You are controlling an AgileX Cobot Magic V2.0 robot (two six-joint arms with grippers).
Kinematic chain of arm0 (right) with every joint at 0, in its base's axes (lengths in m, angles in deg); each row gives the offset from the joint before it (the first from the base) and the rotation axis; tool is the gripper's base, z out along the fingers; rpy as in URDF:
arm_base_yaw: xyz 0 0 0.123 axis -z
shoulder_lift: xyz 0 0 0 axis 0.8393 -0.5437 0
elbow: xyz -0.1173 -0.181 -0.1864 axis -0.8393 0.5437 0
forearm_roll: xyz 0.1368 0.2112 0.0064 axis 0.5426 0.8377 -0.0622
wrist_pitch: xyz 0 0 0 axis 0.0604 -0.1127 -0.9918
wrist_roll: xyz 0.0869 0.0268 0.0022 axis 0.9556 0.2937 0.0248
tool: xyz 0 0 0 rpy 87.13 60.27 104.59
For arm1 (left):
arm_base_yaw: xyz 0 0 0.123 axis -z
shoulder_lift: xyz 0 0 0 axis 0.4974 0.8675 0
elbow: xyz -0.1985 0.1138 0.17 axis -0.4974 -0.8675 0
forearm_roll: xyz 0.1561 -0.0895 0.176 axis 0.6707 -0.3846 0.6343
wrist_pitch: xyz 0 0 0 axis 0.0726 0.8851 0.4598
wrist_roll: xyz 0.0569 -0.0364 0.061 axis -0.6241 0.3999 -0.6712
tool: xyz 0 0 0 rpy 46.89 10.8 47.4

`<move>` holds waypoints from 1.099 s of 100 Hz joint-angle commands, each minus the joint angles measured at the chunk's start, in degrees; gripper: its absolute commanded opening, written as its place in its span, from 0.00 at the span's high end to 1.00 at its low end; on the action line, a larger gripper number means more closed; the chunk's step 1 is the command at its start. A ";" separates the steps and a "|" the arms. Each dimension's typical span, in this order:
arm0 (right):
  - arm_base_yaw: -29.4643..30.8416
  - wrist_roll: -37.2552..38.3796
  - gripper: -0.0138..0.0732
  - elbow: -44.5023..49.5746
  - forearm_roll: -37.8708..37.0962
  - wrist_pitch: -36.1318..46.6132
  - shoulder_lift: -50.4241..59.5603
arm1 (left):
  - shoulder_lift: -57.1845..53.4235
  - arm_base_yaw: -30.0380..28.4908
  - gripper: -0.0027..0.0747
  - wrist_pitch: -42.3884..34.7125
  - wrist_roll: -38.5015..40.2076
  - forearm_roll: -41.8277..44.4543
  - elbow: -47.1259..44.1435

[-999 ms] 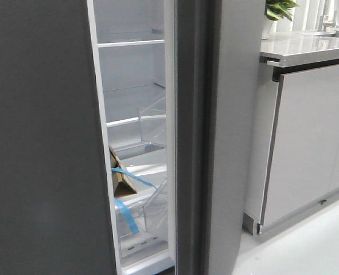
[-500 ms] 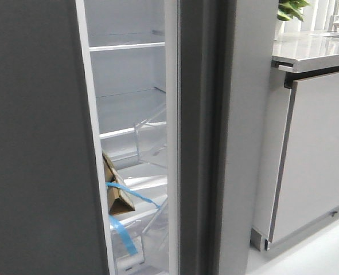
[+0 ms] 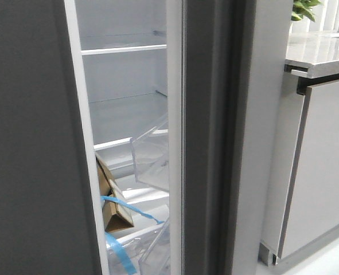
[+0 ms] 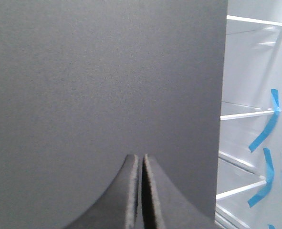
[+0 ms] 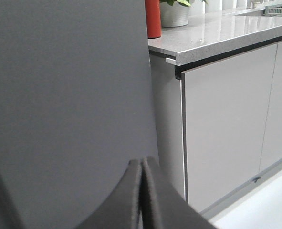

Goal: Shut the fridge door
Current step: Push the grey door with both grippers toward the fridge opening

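Note:
The fridge door (image 3: 209, 143) stands ajar, seen edge-on in the front view: a thick dark grey edge, with white lining and a clear bin (image 3: 152, 154) on its left side. Its matte outer face fills the left of the right wrist view (image 5: 69, 95). My right gripper (image 5: 141, 161) is shut and empty, its tips right in front of that face; I cannot tell if they touch. My left gripper (image 4: 140, 157) is shut and empty before the twin dark grey door (image 4: 102, 76), which also shows at the left of the front view (image 3: 26, 143). Neither gripper shows in the front view.
The lit fridge interior (image 3: 123, 86) shows white shelves, a cardboard box (image 3: 113, 209) and blue tape (image 4: 265, 131). Pale grey cabinet doors (image 3: 324, 172) under a grey counter (image 3: 324, 51) stand right of the fridge. A red cylinder (image 5: 152, 16) and a plant pot (image 5: 175, 13) stand on the counter.
Everything in the front view has grown larger. The twin door's edge has slid left, and the fridge door's edge and the cabinets right. The camera has come nearer to the fridge.

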 commanded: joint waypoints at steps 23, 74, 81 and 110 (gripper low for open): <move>0.36 -0.04 0.89 1.02 -0.48 4.57 0.84 | -0.56 0.17 0.99 -4.17 0.11 -0.23 -2.01; 0.36 -0.04 0.89 1.02 -0.48 4.57 0.84 | -0.56 0.17 0.99 -4.17 0.11 -0.23 -2.01; 0.36 -0.04 0.89 1.02 -0.48 4.57 0.84 | -0.56 0.17 0.99 -4.17 0.11 -0.23 -2.01; 0.36 -0.04 0.89 1.02 4.33 6.73 0.84 | -0.56 0.17 0.99 -4.17 0.11 -0.23 -2.01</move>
